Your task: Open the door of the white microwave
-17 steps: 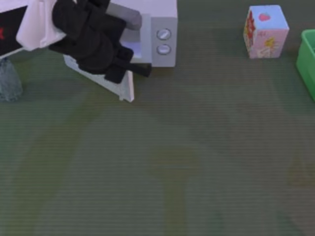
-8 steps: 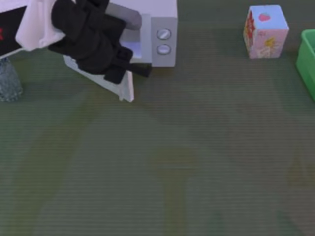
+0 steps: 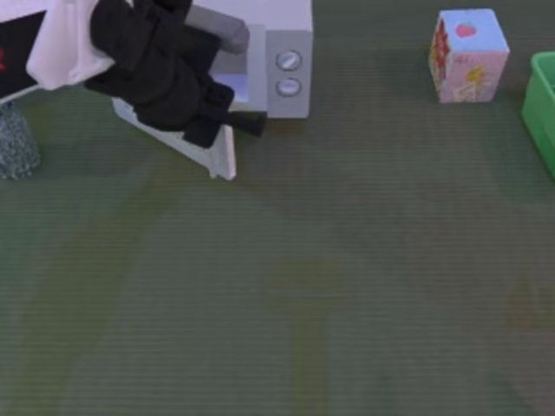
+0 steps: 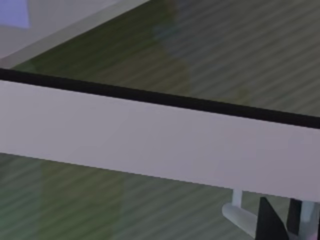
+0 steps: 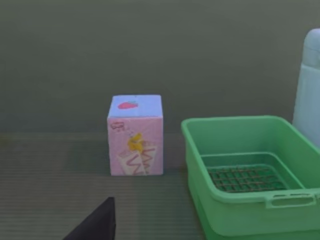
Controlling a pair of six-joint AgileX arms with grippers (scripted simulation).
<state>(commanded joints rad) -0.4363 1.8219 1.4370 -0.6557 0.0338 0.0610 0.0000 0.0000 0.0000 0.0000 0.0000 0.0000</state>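
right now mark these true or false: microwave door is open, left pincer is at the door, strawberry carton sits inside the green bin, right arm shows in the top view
1. The door of the white microwave is swung open. True.
2. The left pincer is at the door. True.
3. The strawberry carton sits inside the green bin. False: it stands on the table beside the bin.
4. The right arm shows in the top view. False: only the left arm appears there.

Left gripper [image 3: 238,121] is creeping slightly toward the far left, dragging the door's [image 3: 186,143] handle edge with it. The door is swinging marginally wider from the white microwave [image 3: 282,52]. The speckled grey object [image 3: 16,147] at the left edge is showing less.
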